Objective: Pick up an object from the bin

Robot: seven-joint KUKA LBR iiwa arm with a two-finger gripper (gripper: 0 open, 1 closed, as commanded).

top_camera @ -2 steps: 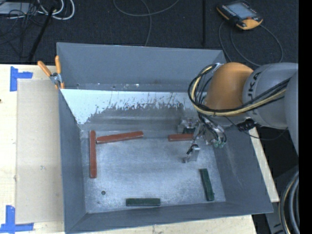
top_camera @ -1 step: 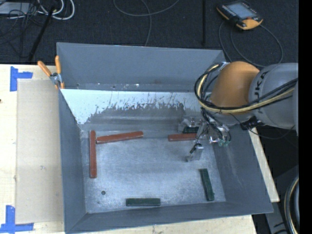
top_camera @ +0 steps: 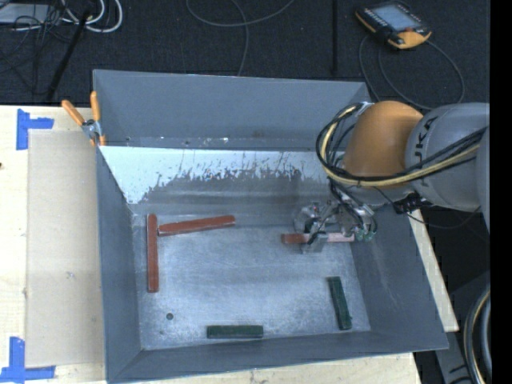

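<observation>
My gripper (top_camera: 314, 230) is low over the bin floor, right of the middle and near the back wall. It sits on a short red-brown bar (top_camera: 291, 238) that lies flat across the floor. The bar's left end sticks out to the gripper's left, and a paler stretch of it shows on the right under the wrist. A dark green bar (top_camera: 339, 302) lies lengthwise on the floor a little in front of the gripper, towards the right wall.
At the left, two red-brown bars form an L: a long one (top_camera: 196, 226) lying crosswise and one (top_camera: 152, 253) lying lengthwise. Another dark green bar (top_camera: 234, 332) lies along the front wall. The arm with its orange cover and cables reaches in from the right.
</observation>
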